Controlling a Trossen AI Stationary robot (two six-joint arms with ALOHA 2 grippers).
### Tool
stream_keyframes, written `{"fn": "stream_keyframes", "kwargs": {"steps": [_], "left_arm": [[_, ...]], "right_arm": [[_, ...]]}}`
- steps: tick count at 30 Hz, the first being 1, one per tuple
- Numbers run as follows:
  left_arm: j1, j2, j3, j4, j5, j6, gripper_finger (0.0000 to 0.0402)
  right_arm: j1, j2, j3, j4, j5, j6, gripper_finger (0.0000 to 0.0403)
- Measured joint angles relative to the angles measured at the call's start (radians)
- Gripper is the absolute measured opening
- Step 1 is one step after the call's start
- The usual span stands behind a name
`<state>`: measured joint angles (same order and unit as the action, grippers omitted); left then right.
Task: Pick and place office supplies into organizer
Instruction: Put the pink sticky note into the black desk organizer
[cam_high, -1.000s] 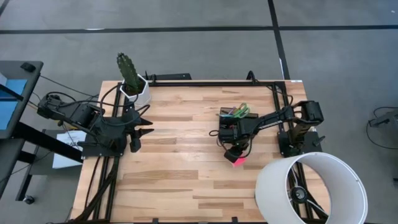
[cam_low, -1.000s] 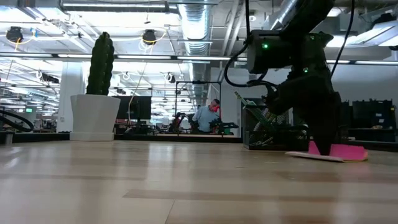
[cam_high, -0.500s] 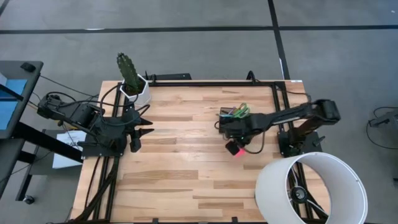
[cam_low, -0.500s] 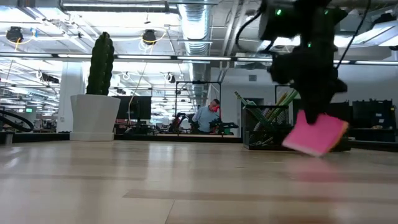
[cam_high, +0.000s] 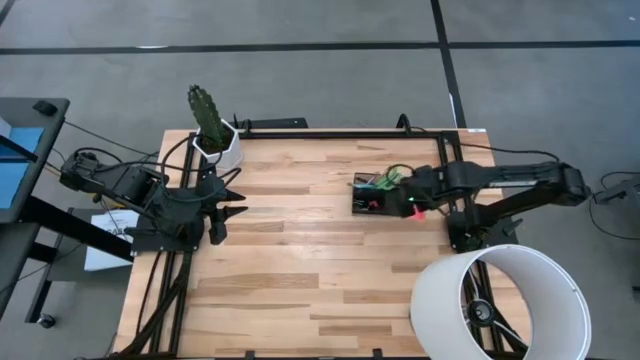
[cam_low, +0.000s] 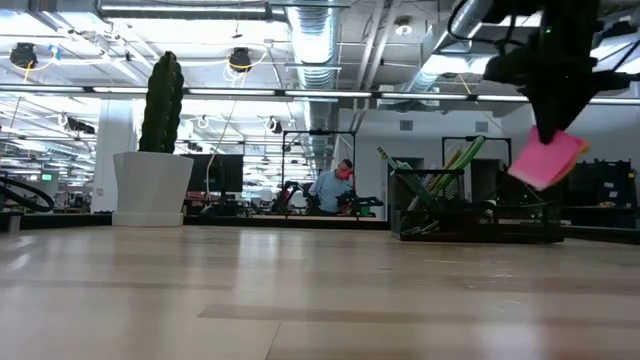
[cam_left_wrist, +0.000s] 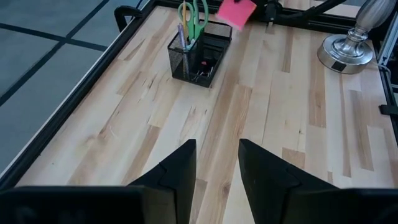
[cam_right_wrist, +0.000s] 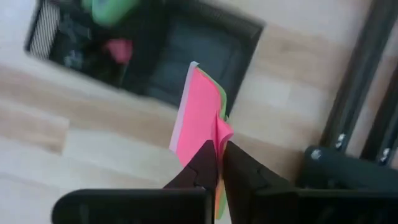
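Right gripper (cam_right_wrist: 219, 163) pinches the pink sticky-note pad (cam_low: 546, 158) by one edge — pad airborne, tilted, just beside the black organizer (cam_high: 372, 195). Left gripper (cam_left_wrist: 216, 163) parked near the cactus (cam_high: 205, 110), fingers spread, holding nothing.

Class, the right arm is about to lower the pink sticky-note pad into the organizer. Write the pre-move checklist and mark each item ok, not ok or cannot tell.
1. Right gripper pinching the sticky-note pad by one edge: ok.
2. Pad lifted clear of the table: ok.
3. Pad level: not ok, it hangs tilted.
4. Pad directly above an empty compartment of the organizer: cannot tell.
5. Scissors standing in the organizer's cup, out of the drop path: cannot tell.
6. Left gripper far from the organizer, open: ok.
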<state>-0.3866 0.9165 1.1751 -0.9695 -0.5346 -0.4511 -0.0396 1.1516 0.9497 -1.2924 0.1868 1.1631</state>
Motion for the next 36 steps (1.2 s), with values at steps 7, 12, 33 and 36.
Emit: {"fn": "stream_keyframes", "kwargs": {"steps": [7,12,33,36], "left_arm": [[0.0,0.0,0.0,0.0,-0.01,0.004,0.0114],[0.0,0.0,0.0,0.0,-0.02,0.007,0.0114],[0.0,0.0,0.0,0.0,-0.012,0.001,0.0114],[0.0,0.0,0.0,0.0,-0.011,0.0,0.0114]], "right_arm": [[-0.054,-0.056,0.001,0.058,0.137,0.034,0.0019],[-0.103,-0.01,-0.005,0.107,0.154,0.009,0.0007],[-0.14,0.252,0.041,0.194,0.005,-0.208,0.0177],[-0.129,0.218,0.092,0.196,-0.008,-0.212,0.0184]]}}
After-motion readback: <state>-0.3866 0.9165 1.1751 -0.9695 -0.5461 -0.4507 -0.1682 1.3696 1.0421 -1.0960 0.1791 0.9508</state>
